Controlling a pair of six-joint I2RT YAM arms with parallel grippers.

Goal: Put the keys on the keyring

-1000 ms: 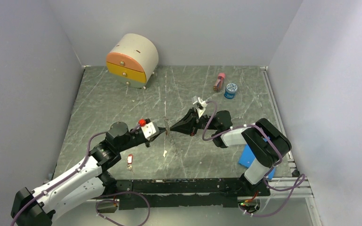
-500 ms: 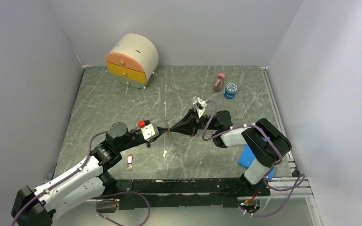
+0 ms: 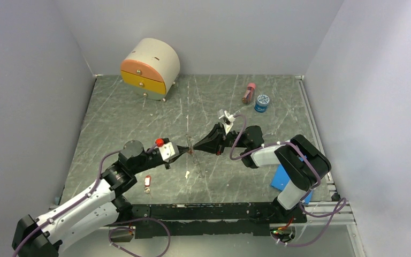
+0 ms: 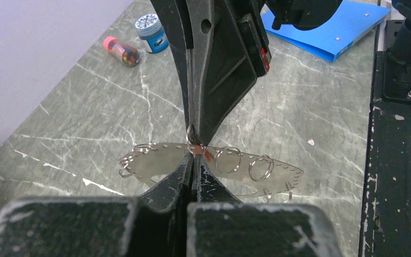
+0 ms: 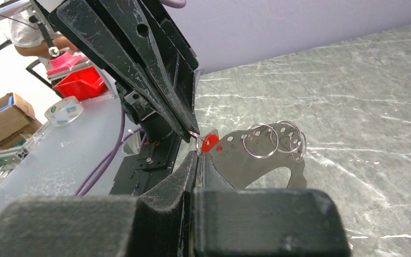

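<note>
Closed left tool [image 4: 192, 160] meets right tool [image 5: 197, 159], clamped on the edge-up keyring [image 4: 155, 161], its length crosswise.

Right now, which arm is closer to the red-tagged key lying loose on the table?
Left. The left arm lies right beside the key, just to its left; the right arm comes in from the opposite side, well to the key's right.
</note>
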